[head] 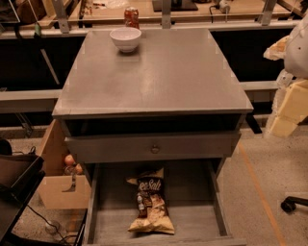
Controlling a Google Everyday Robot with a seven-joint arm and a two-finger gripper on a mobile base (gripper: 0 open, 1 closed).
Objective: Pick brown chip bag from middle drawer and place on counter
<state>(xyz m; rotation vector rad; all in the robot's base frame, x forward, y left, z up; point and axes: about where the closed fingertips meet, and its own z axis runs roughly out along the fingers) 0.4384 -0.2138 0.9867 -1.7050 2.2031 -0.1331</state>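
In the camera view, your gripper (pixel 275 49) sat at about 2 o'clock, close to the right edge, off the side of the cabinet and well apart from everything on it. I could not tell whether it was released or clenched. Below it, at 3 o'clock, the pale cream blocky finger of your gripper (pixel 288 108) hung beside the cabinet's right side.

The crinkled brown chip bag (pixel 150 202), dark in the middle with white lettering and pale tan at both ends, lay at 6 o'clock. It rested flat on the plank floor of the wide grey wooden middle drawer (pixel 192 223), which stood pulled open. The bag lay lengthwise from back to front, roughly midway between the low side walls and touching neither, with its near end close to the drawer's front edge. Just above the open drawer, a grey drawer front with a small round knob (pixel 155 149) ran across the cabinet.

The flat grey matte counter surface (pixel 159 81) filled the middle and upper part of the view. A round white bowl (pixel 125 38) stood upright on it at 11 o'clock, near the far edge. A red soda can (pixel 131 17) stood just behind the bowl; I could not tell whether it stood on the surface or on the light wooden tabletop (pixel 202 14) beyond. At 8 o'clock, an open cardboard box (pixel 57 190) sat on the floor just left of the cabinet.
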